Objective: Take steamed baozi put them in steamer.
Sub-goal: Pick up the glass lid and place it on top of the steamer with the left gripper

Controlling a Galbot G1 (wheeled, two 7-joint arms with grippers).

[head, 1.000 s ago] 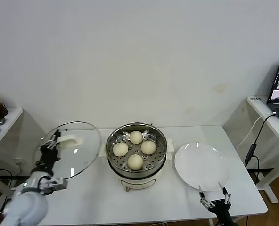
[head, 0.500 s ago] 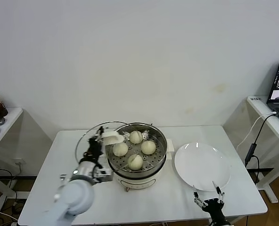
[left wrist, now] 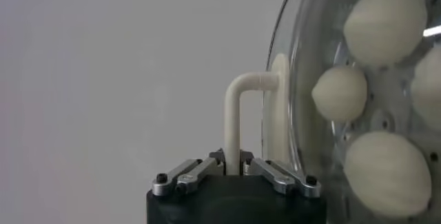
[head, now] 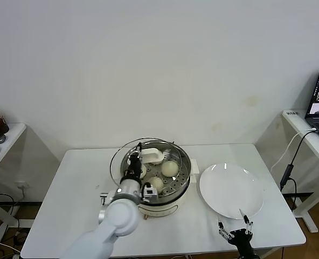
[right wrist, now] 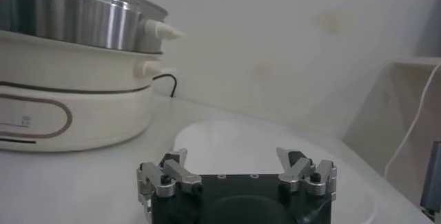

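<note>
Baozi [head: 170, 168] sit inside the steamer [head: 182, 186], in the middle of the head view, on its tray full of holes. The left gripper [head: 138, 161] is pinched tight on the white handle [head: 153, 155] of the glass lid [head: 119, 162], holding the lid over the steamer's left part. At the bottom right of the frame, the right gripper [head: 234, 233] has its fingers wide apart, holding nothing, just by the near edge of the white plate [head: 230, 191] on the table [head: 68, 205].
</note>
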